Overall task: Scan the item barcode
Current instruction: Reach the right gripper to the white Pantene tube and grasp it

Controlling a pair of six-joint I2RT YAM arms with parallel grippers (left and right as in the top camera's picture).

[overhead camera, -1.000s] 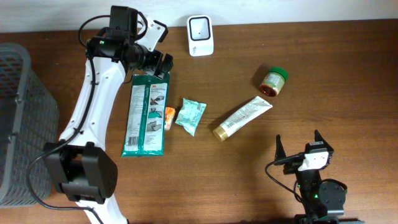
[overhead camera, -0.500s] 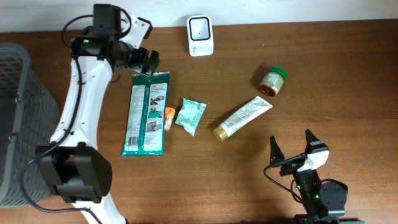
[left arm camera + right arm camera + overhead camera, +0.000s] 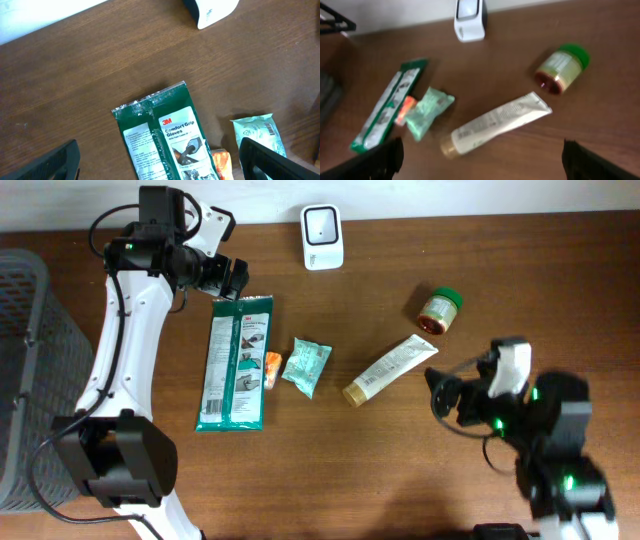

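The white barcode scanner [image 3: 322, 237] stands at the table's back edge. Several items lie on the wood: a green glove pack [image 3: 235, 360], a small orange packet [image 3: 271, 370], a mint pouch [image 3: 305, 365], a white tube [image 3: 390, 368] and a green-lidded jar [image 3: 440, 310]. My left gripper [image 3: 228, 278] hovers open just behind the glove pack [image 3: 165, 135], holding nothing. My right gripper [image 3: 440, 392] is open and empty, to the right of the tube [image 3: 497, 122] and facing it. The jar [image 3: 562, 67] lies on its side.
A grey mesh basket [image 3: 25, 380] stands at the left edge. The scanner [image 3: 469, 22] backs onto a white wall. The right wrist view is blurred. Bare wood lies in front of the items and at the far right.
The left gripper has drawn back and to the left, off the glove pack's top end. The right arm has swung from the front edge toward the tube and jar.
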